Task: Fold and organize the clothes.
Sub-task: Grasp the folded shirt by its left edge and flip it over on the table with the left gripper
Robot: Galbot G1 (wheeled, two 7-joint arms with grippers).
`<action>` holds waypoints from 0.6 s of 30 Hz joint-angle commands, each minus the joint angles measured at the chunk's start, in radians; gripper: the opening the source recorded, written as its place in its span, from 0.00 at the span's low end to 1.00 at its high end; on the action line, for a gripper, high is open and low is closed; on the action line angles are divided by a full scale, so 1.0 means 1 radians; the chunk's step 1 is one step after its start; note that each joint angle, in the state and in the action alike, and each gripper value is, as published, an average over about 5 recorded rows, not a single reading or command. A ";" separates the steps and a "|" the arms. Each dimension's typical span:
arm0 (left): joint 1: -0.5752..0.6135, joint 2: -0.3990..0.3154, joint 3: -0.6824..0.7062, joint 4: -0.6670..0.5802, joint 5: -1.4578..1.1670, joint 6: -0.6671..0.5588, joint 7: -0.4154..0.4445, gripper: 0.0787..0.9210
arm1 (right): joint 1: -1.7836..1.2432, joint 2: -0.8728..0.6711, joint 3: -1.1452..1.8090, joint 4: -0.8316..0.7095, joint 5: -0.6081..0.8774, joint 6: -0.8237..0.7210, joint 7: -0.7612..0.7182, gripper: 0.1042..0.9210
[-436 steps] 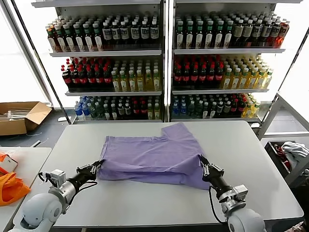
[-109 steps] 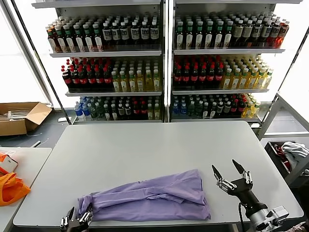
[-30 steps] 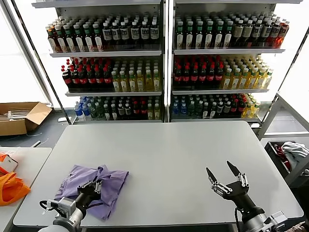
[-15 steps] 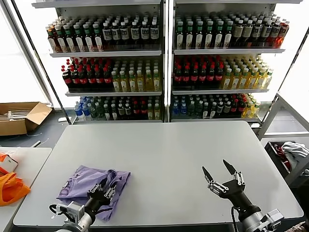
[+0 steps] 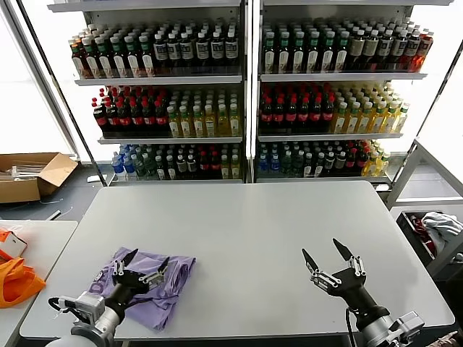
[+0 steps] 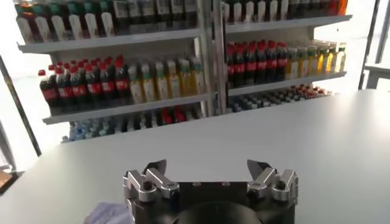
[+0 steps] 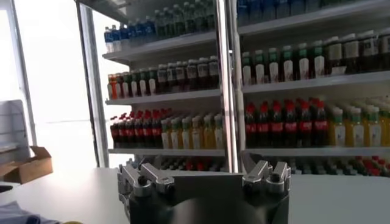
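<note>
Two grippers, both with jaws spread wide and nothing between them: the left gripper (image 5: 142,263) hangs just above the lavender T-shirt (image 5: 163,285), fingertips clear of the fabric; the right gripper (image 5: 329,259) hovers over bare table (image 5: 246,224) well apart from the garment. T-shirt lies folded in a small bundle near the table's front left corner, a dark print showing on one fold. Behind stand shelves of bottled drinks (image 5: 246,94); orange fabric (image 5: 18,280) rests on a side table at the left.

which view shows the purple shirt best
The head view: the folded purple shirt lies whole at the table's near left, under the open left end effector. The left wrist view catches only a sliver; the right wrist view shows a faint edge.
</note>
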 commanded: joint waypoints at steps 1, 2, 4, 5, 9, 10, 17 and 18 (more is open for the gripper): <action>-0.030 0.097 -0.218 0.191 -0.179 0.055 0.037 0.88 | 0.003 0.000 -0.004 -0.002 -0.001 -0.001 0.000 0.88; -0.034 0.107 -0.216 0.225 -0.186 0.056 0.044 0.88 | 0.005 0.001 -0.006 -0.004 -0.001 -0.001 0.000 0.88; -0.042 0.123 -0.209 0.273 -0.196 0.057 0.056 0.88 | 0.007 0.001 -0.009 -0.007 -0.002 -0.001 0.000 0.88; -0.048 0.129 -0.204 0.295 -0.204 0.058 0.061 0.88 | 0.008 0.001 -0.009 -0.009 -0.002 -0.001 0.000 0.88; -0.074 0.138 -0.190 0.356 -0.270 0.075 0.071 0.88 | 0.006 0.001 -0.008 -0.013 -0.002 0.002 -0.002 0.88; -0.079 0.138 -0.186 0.364 -0.283 0.080 0.072 0.88 | 0.005 0.000 -0.007 -0.014 -0.002 0.003 -0.002 0.88; -0.084 0.115 -0.144 0.361 -0.281 0.087 0.087 0.88 | 0.006 -0.001 -0.006 -0.021 -0.002 0.005 -0.003 0.88; -0.087 0.110 -0.136 0.361 -0.273 0.087 0.091 0.88 | 0.007 0.000 -0.007 -0.022 -0.003 0.005 -0.003 0.88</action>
